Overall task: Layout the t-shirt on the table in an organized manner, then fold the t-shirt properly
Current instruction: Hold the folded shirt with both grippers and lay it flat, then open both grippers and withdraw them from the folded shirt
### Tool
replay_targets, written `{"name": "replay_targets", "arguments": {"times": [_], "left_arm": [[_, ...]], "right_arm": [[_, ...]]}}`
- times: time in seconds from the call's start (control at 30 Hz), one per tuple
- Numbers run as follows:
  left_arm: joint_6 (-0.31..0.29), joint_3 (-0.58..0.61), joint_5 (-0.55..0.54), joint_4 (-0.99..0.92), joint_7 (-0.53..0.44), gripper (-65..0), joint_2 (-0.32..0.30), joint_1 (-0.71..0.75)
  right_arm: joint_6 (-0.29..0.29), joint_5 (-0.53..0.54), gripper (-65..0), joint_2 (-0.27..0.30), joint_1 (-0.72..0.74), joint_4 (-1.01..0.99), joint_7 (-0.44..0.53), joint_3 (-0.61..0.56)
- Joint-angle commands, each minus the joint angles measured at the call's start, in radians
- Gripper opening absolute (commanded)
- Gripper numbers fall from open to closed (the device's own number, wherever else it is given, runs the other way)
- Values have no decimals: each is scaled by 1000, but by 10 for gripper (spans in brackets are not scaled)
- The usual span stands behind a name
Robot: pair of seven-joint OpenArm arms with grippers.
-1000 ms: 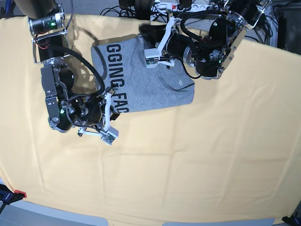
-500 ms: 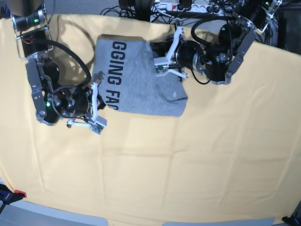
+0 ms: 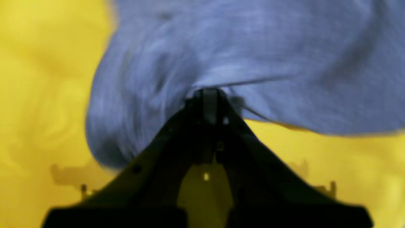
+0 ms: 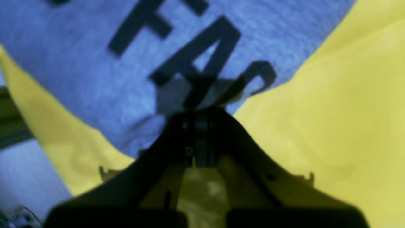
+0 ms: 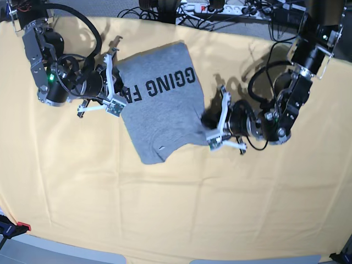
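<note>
The heather-grey t-shirt (image 5: pixel 159 102) with black lettering hangs stretched between my two grippers, above the pale yellow cloth of the table (image 5: pixel 187 209). On the left of the base view my right gripper (image 5: pixel 117 91) is shut on the shirt's edge by the letters. The right wrist view shows the same pinch (image 4: pixel 199 109) just below "FAC". My left gripper (image 5: pixel 208 125), on the right of the base view, is shut on the opposite edge. Up close, grey fabric (image 3: pixel 253 57) bunches at its tips (image 3: pixel 205 95).
Cables and a power strip (image 5: pixel 220 7) lie beyond the table's far edge. A red-and-black clamp (image 5: pixel 15 226) sits at the front left corner. Both arms' shadows fall on the cloth near the shirt.
The shirt has swung round. My right gripper has carried its lettered edge back and left. My left gripper has drawn the other edge forward and right, spreading the shirt between them.
</note>
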Motion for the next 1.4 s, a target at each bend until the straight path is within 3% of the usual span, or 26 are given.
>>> {"name": "replay_targets", "arguments": {"times": [0.0,0.2,0.23,0.33,0.5,0.6,0.7,0.97,1.1,1.2,1.37], "left_arm": [[10,-6,12,-7,1,-650,3,-46],[10,-38,-13,-10,83,-650,11,-186],[37,-63,-43,-4,119,-650,11,-205],[100,-183,-206,11,240,-650,11,-235],[69,-448,-550,7,415,-650,9,-237],[34,-551,-680,6,494,-650,6,-230],[35,-589,-771,6,500,-650,-24,-185],[12,-593,-826,6,513,-650,-47,-53],[11,-593,-890,7,533,-650,-52,-34],[10,-593,-921,6,533,-650,-54,-17],[10,-593,-929,6,533,-650,-54,-18]], "right_arm": [[-6,13,-650,11,-6,21,16,24],[-76,17,-650,11,-53,29,45,183],[-86,17,-650,11,-59,29,54,224],[-101,21,-650,-8,-92,27,90,333],[-66,20,-650,-70,-139,26,148,373],[-43,20,-650,-109,-140,26,150,374],[-15,16,-650,-140,-152,26,146,373],[6,33,-650,-180,-191,-40,103,371],[78,206,-650,-180,-215,-39,-3,371],[85,335,-650,-179,-266,-39,-70,371],[85,365,-650,-179,-322,-38,-99,371]]}}
